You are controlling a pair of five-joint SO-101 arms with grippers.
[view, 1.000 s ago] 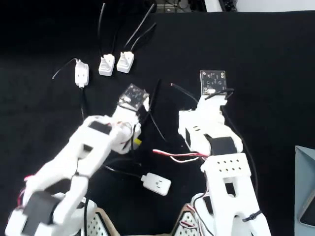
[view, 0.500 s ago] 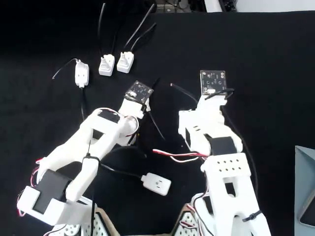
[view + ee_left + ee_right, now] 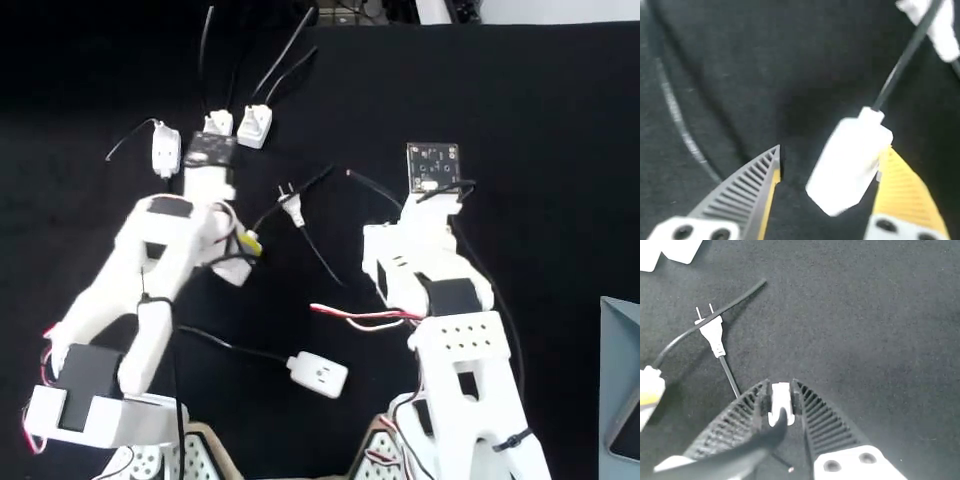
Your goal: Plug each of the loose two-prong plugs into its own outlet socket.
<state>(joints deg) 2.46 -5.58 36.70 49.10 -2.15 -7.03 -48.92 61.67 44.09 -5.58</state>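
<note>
My left gripper (image 3: 830,167) is open around a white outlet socket (image 3: 850,165) on a black cable; the socket rests against the yellow finger (image 3: 897,182) and stands apart from the other finger. In the high view that gripper (image 3: 240,256) sits left of centre. A loose white two-prong plug (image 3: 292,207) lies on the black cloth between the arms, with its prongs (image 3: 704,313) bare. My right gripper (image 3: 781,399) is shut on a small white plug (image 3: 779,395) with a black cable.
Three white sockets (image 3: 217,126) with black cables lie in a row at the back left. Another white socket (image 3: 320,373) lies near the front between the arm bases. Black cables cross the cloth around the left arm. A grey box (image 3: 622,385) stands at the right edge.
The left arm has swung left and back toward the row of sockets, uncovering the loose plug in the middle. The right arm has kept still.
</note>
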